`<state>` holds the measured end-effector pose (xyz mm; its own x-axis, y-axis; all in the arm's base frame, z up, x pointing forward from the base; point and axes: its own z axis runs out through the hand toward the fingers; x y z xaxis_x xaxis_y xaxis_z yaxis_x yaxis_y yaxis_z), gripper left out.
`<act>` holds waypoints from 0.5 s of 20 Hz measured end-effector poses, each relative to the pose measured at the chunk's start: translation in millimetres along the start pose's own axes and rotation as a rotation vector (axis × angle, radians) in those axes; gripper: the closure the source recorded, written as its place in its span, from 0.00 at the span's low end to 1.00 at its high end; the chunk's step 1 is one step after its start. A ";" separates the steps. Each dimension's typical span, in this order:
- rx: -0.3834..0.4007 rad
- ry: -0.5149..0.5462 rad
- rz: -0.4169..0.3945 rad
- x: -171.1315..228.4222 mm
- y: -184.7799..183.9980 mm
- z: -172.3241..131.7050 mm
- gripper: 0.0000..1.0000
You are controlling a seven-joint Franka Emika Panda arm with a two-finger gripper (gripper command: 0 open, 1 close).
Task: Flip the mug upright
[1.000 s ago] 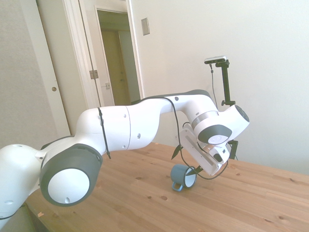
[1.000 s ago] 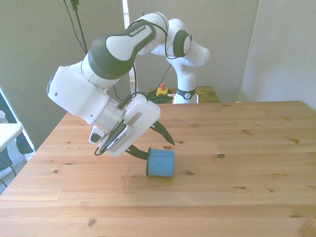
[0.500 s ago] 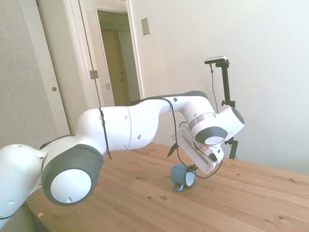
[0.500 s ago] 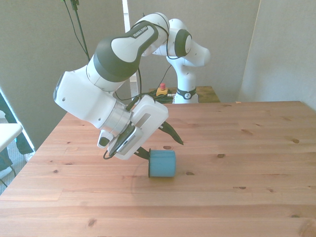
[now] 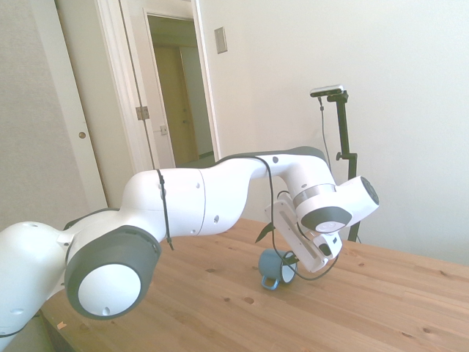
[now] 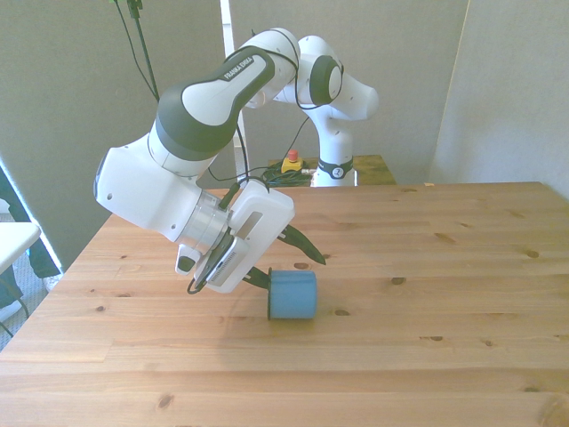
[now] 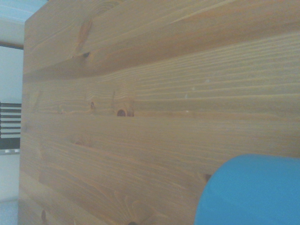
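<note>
The blue mug (image 6: pixel 292 294) lies on its side on the wooden table (image 6: pixel 444 356), a little to the front view's left of centre. In the side view the mug (image 5: pixel 277 267) shows its white inside, with the loop handle low against the table. My gripper (image 6: pixel 292 270) is open just above and beside it. One dark finger (image 6: pixel 303 246) reaches past the mug's far side and the other (image 6: pixel 258 277) reaches into its open mouth on the front view's left. The side view shows the gripper (image 5: pixel 272 250) tilted down over the mug. The wrist view has the mug (image 7: pixel 248 192) close up.
A small red and yellow button box (image 6: pixel 291 163) stands by the robot's base beyond the far table edge. The table's edge on the front view's left (image 6: pixel 53 294) is about a hand's length from the arm. Bare wood (image 6: pixel 444 267) stretches to the front view's right.
The hand has shifted and turned a little around the mug, and the forearm has swung. The mug stayed about where it was. The fingers stay open.
</note>
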<state>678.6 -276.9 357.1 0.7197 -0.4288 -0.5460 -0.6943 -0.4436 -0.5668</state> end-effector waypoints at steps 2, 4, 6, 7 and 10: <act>0.001 -0.005 -0.002 -0.4 -0.8 1.2 1.00; 0.002 -0.010 -0.002 -0.7 -0.8 2.5 1.00; 0.001 -0.020 0.000 -1.1 0.5 3.1 1.00; 0.001 -0.024 0.001 -1.2 1.7 3.0 1.00; 0.004 -0.028 0.006 0.0 5.5 1.7 1.00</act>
<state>674.9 -278.0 352.9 0.7153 -0.4097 -0.5662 -0.6987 -0.4375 -0.5661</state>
